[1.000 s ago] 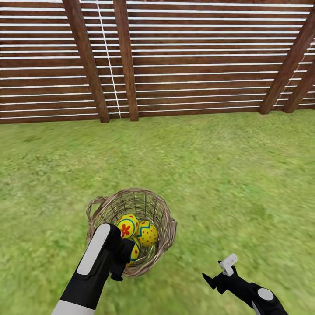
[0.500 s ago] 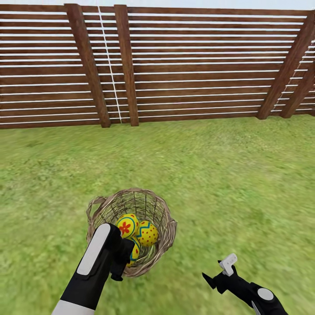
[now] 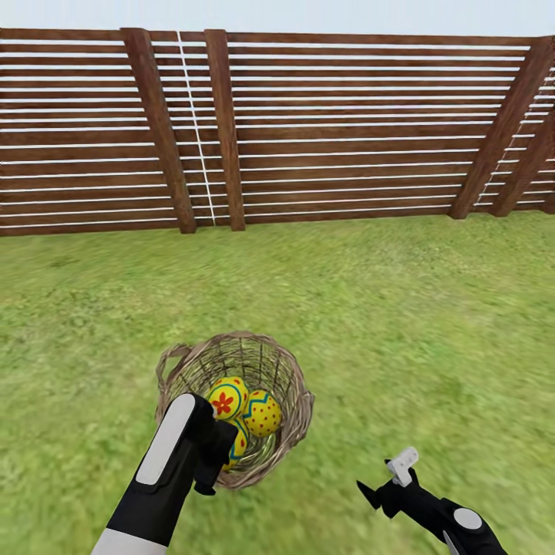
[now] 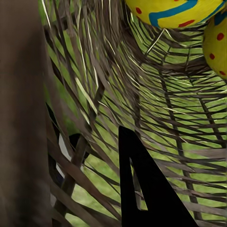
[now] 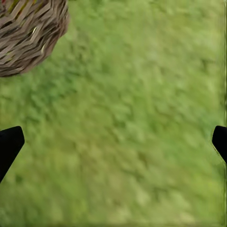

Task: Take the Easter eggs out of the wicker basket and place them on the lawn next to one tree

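Gripping wicker basket (image 3: 289, 385) rim, left hand (image 3: 206, 462) unmoved, right hand (image 3: 385, 482) spread wide, view tilted upward.

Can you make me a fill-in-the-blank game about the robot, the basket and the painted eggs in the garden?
1. The Easter eggs lie inside the wicker ____.
2. The basket stands on the green ____.
3. Behind the lawn runs a brown wooden ____.
4. The arm whose claw reaches the basket rim is the robot's ____ one; the right claw hangs over grass.

Missing words: basket; lawn; fence; left
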{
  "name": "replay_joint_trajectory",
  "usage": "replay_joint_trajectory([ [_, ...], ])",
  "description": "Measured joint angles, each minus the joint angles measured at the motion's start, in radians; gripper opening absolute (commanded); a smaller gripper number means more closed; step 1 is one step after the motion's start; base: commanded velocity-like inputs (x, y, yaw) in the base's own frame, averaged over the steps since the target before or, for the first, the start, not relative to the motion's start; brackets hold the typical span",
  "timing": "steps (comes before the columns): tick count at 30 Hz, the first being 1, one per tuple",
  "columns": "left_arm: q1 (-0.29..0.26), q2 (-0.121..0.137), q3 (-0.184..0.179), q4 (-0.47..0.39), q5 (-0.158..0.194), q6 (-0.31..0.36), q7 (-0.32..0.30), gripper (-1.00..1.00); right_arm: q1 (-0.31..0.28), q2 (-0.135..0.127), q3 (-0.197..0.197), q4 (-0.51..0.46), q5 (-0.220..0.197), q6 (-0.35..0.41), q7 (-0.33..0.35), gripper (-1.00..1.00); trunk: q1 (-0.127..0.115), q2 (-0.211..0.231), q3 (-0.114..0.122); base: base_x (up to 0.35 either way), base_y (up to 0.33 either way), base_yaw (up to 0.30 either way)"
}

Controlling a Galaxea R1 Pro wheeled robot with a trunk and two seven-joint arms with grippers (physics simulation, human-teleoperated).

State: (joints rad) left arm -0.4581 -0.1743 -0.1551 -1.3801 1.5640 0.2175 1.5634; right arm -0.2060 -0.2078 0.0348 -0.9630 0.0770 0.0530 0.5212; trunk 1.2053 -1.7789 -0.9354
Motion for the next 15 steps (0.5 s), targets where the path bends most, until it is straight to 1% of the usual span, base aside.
replay_joint_trajectory([
  [3,0.000,0.000,0.000,0.001,0.000,0.004,0.000,-1.00,-0.001,0.000,0.000,0.000,0.000,0.000,-0.019,1.00,-0.012,0.021,0.014,0.000,0.000,0.000],
  [15,0.000,0.000,-0.001,0.003,0.001,0.007,0.000,-1.00,-0.001,0.000,0.000,-0.001,0.000,0.000,-0.022,1.00,-0.058,0.105,0.071,0.000,0.000,0.000],
])
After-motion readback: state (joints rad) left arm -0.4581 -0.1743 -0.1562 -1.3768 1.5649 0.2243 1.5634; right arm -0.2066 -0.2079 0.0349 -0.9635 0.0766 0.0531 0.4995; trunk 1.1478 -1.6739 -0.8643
